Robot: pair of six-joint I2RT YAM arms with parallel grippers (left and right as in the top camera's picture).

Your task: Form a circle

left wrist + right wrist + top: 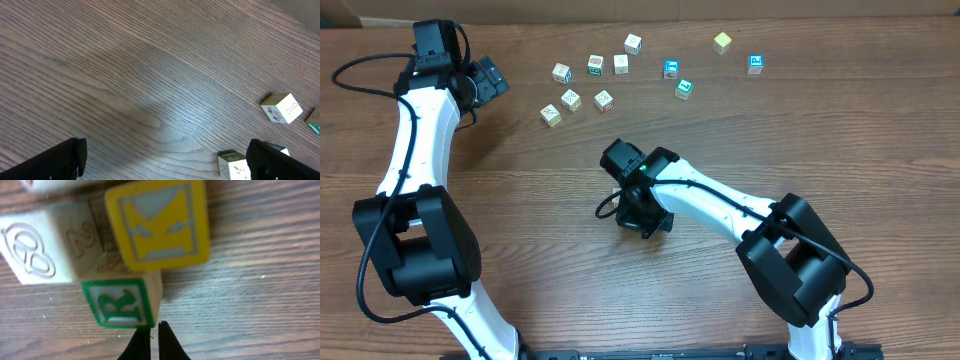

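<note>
left arm (415,160) runs up the left side of the wood table (520,200). its wrist sits near the far left corner.

left gripper (165,150): jaws spread wide with nothing between them, only bare wood grain below. in the left wrist view one dark finger (60,160) is low left and the other is low right. a whitish cube (281,107) lies off to the right of them. a second, green-marked cube (234,165) is just beside the right finger.

loose scatter (596,65) lies along the far edge, right of the left gripper. there is a group of seven pale cubes, some with red or green marks. further right are two blue-faced cubes (671,68), a teal-marked one (684,88) and a yellowish one (722,42). all sit apart from one another.

the circle (100,245) is mid-table, well apart from the scatter. in the overhead view it is hidden under the right wrist. the right wrist view shows only part of it, packed close:
- a whitish engraved cube (35,247) at left
- a yellow cube with a k (157,222) overlapping it; cannot tell if it lies on top or alongside
- a green-bordered r cube (120,302) below, touching the whitish one
- a sliver of red-marked white cube (45,184) at the top edge
- whether the cubes close into a full ring cannot be told.

right gripper (154,339): fingers pressed together, gripping nothing. the tips are just beside the lower right corner of the r cube; contact unclear.

right arm (720,205) stretches from the near right toward table centre.
</note>
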